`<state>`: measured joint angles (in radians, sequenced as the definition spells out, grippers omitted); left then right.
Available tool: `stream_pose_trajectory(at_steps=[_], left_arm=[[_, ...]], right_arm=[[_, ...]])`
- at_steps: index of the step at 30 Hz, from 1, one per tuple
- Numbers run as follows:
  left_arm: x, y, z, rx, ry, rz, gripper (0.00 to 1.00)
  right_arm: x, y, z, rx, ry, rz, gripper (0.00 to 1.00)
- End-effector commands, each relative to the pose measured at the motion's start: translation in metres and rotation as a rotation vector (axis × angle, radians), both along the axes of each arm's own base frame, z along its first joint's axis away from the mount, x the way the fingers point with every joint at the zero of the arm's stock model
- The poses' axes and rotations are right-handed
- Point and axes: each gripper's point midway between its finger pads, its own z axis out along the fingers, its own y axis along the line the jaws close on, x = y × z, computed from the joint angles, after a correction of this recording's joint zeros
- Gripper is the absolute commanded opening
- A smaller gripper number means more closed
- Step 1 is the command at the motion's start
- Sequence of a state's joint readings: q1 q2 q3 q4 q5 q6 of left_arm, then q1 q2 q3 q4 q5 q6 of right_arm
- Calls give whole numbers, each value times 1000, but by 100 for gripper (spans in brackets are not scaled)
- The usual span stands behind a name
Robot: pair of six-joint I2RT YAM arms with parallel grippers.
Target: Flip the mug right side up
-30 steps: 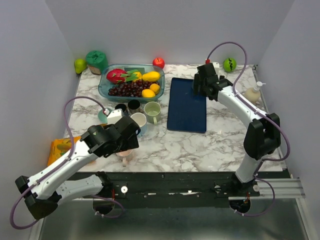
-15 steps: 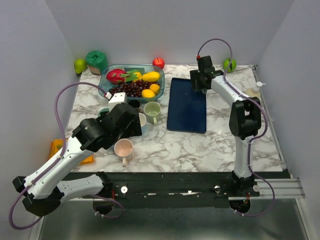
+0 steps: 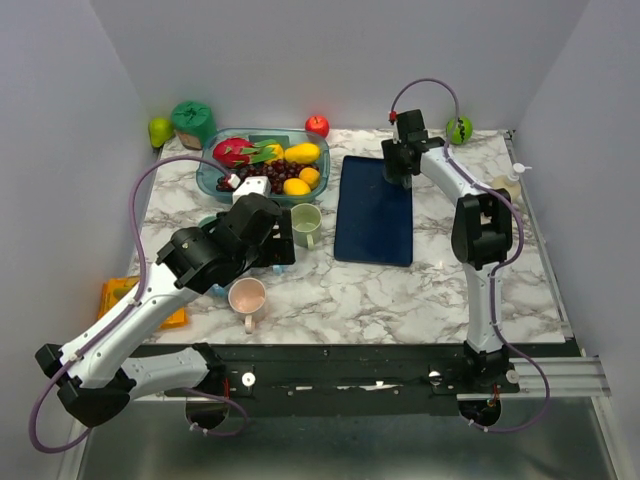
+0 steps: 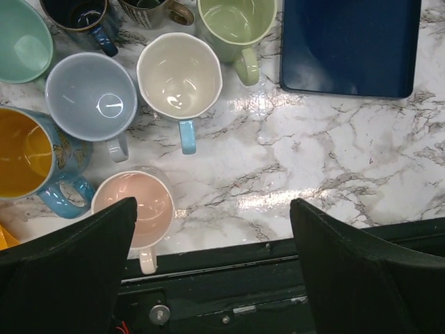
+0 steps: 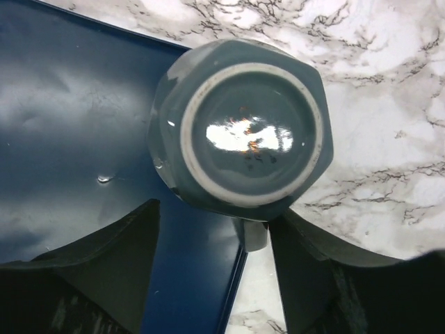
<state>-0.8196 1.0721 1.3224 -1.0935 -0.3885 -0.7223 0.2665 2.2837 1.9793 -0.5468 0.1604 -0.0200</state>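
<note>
- Blue-grey glaze faces my right wrist camera: the mug stands upside down, foot ring up.
- The mug straddles the edge of the dark mat. Its 9 o'clock side is on the mat and its 3 o'clock side is on the marble table.
- Its handle points to 6 o'clock in that view, into the gap between my right fingers.
- My right gripper hangs over the mug with its jaws apart, one finger at 7 o'clock of the mug and the other at 5 o'clock. I cannot tell whether either one touches the wall, and the mug does not look clamped.
- From above, that gripper sits at the mat's far right corner, about 1 o'clock on the table, and the mug is hidden under it.
- My left gripper is spread wide and holds nothing. It is above a cluster of cups on the table's 9 o'clock side.
- Below it, all mouth up, are a pink cup near the front edge, a cream cup at 12 o'clock of it and a grey cup at 11 o'clock.
- A green cup stands at 1 o'clock of the cream one.
- A fruit bowl sits at 11 o'clock on the table.
</note>
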Motion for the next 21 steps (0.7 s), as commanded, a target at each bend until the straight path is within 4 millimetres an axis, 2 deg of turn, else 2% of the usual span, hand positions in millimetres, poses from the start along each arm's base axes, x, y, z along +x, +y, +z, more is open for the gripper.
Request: stream_pose_trajectory(at_steps=[1,5,13,16,17,19,20,21], left_arm=[[3,-5,8,-51,-20,-23,99],[4,-2,8,-62,-16,-17,99],[5,3,5,-91,-5,-3,99],[5,4,4,-102,1,-3,99],[5,3,5,-107,3,-6,99],[5,4,3,-106,6,-5,99],[5,4,3,-106,8,-3,99],[5,4,2,-106,9,-5,99]], right_arm=[[1,9,2,35,20,29,61],[-2,8,-6,24,59,18,50],[1,1,-14,-14,91,-12,47],[3,1,-16,-21,102,-11,42],[2,0,-17,-23,105,-9,32],[2,1,-17,-25,105,-8,20],[2,0,-17,-23,102,-8,8],[0,0,-17,-26,106,-7,1]])
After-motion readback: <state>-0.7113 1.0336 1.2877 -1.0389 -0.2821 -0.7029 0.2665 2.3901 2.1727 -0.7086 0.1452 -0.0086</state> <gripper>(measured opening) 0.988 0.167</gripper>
